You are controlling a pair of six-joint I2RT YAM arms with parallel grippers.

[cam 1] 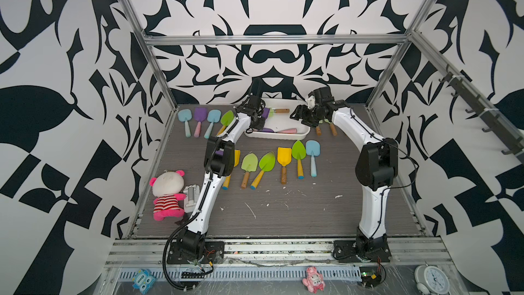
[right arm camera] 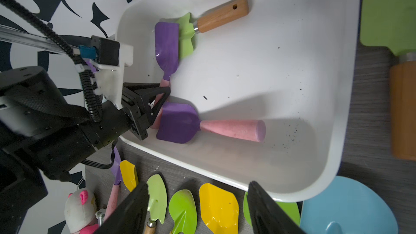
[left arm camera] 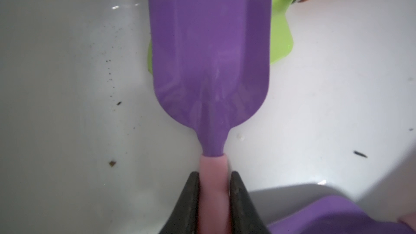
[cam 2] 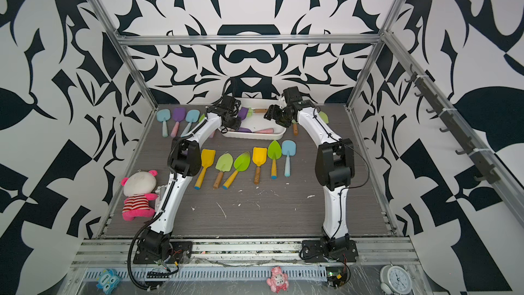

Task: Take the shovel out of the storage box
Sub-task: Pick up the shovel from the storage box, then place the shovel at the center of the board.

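The white storage box [cam 1: 279,137] [cam 2: 255,137] stands at the back of the table. Inside it my left gripper [left arm camera: 215,183] [right arm camera: 161,93] is shut on the pink handle of a purple shovel [left arm camera: 209,52] [right arm camera: 167,46]. That shovel's blade lies over the blade of a green shovel with a wooden handle [right arm camera: 221,15] [cam 1: 280,110]. A second purple shovel with a pink handle [right arm camera: 177,122] [cam 1: 286,131] lies along the box's near wall. My right gripper [right arm camera: 198,185] [cam 1: 295,113] hangs open and empty at the box's right end.
A row of coloured shovels [cam 1: 266,163] lies in front of the box and another row [cam 1: 200,122] to its left. More shovels [cam 1: 331,129] lie right of the box, under the right arm. A plush toy [cam 1: 167,194] sits at the front left beside the left arm.
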